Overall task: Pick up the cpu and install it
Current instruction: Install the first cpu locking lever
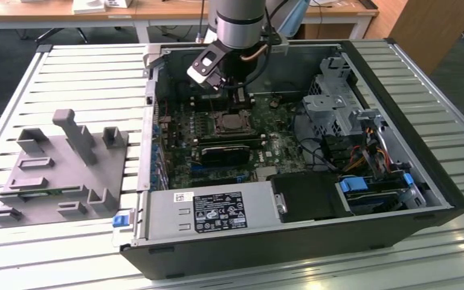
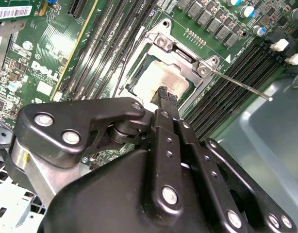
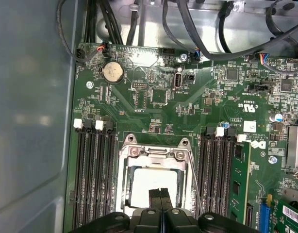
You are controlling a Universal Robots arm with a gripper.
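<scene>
The cpu lies flat in the motherboard socket, a pale silvery square inside the metal frame; in the second wrist view the cpu sits under the frame's hinge bar. My gripper hangs just above the cpu's edge, its two black fingertips pressed together with nothing between them. In the exterior view the gripper reaches down into the open computer case over the socket. The socket's thin lever stands out sideways, unlatched.
Memory slots flank the socket on both sides. A black card, the drive cage and loose cables crowd the case. A grey tray with upright posts sits on the slatted table at the exterior view's left.
</scene>
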